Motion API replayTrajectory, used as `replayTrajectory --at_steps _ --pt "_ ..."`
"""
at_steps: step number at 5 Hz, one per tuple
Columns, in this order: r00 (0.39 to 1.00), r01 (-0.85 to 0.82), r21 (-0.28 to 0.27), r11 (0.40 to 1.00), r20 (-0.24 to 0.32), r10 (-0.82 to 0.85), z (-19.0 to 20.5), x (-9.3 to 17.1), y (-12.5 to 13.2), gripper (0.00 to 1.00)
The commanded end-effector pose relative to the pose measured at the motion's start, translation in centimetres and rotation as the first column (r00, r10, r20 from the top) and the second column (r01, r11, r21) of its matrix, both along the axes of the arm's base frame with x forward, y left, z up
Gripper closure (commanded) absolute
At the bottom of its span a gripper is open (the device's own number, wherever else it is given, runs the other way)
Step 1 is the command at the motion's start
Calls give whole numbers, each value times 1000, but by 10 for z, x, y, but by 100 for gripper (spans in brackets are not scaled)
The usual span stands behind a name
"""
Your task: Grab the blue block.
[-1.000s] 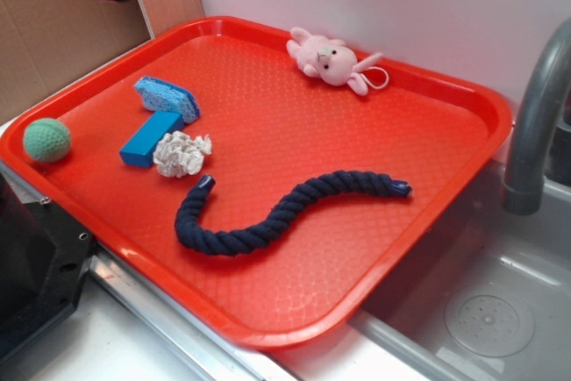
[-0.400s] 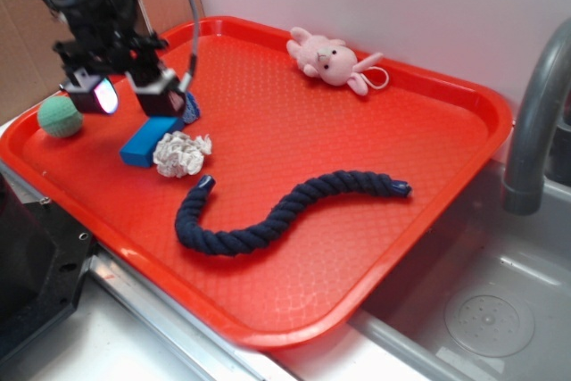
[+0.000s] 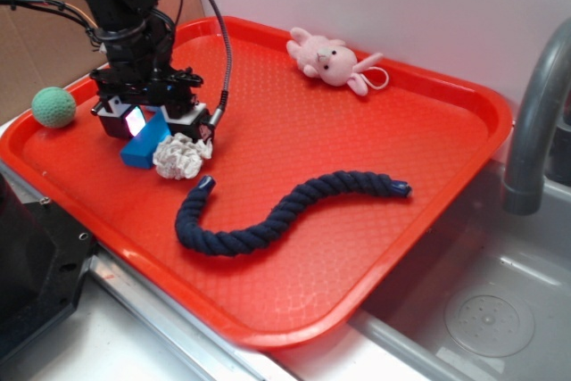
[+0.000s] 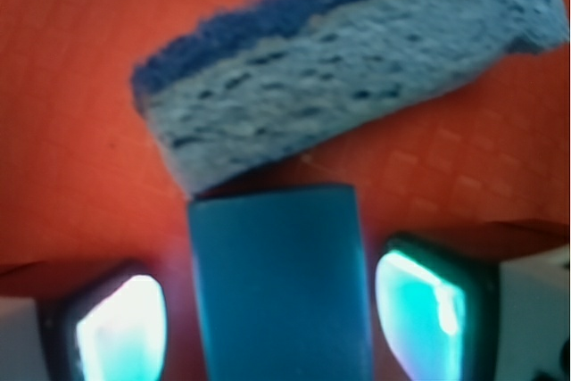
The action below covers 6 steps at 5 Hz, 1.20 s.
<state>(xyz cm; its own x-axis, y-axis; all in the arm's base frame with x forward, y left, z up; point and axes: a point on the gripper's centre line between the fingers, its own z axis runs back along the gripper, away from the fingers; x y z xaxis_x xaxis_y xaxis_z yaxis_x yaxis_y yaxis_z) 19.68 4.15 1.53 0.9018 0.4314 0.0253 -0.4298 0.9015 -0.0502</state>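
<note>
The blue block (image 3: 144, 144) lies at the left of the red tray (image 3: 375, 247), its far end under my gripper (image 3: 153, 122). In the wrist view the blue block (image 4: 278, 283) runs straight up between my two glowing pads (image 4: 120, 327), with a narrow strip of red tray showing on each side. The jaws are open and straddle the block without touching it. Its far end meets the lighter blue sponge (image 4: 357, 60), which the arm hides in the exterior view.
A white crumpled wad (image 3: 181, 154) touches the block's right side. A green ball (image 3: 53, 106) rests on the tray's left rim. A dark navy rope (image 3: 285, 207) curves across the middle, a pink plush bunny (image 3: 328, 60) lies at the back. A sink and faucet (image 3: 535, 122) stand to the right.
The arm came in from the upper left and dropped down over the block. The green ball has shifted up along the left rim.
</note>
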Motion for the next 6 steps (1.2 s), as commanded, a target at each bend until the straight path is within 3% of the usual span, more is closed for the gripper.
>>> replayTrajectory --at_steps 1,2,3,4,5,6 --pt "997 80 -1 997 -20 -80 28 -12 1 100" --pt "994 110 2 994 14 -110 66 -12 2 100" --pt "980 179 0 984 86 -178 116 -7 -6 100" --pt "970 220 2 975 109 -219 166 5 -28 100" --pt "969 226 66 972 84 -231 204 12 -42 100" --pt "978 171 94 981 104 -181 210 -21 -39 100"
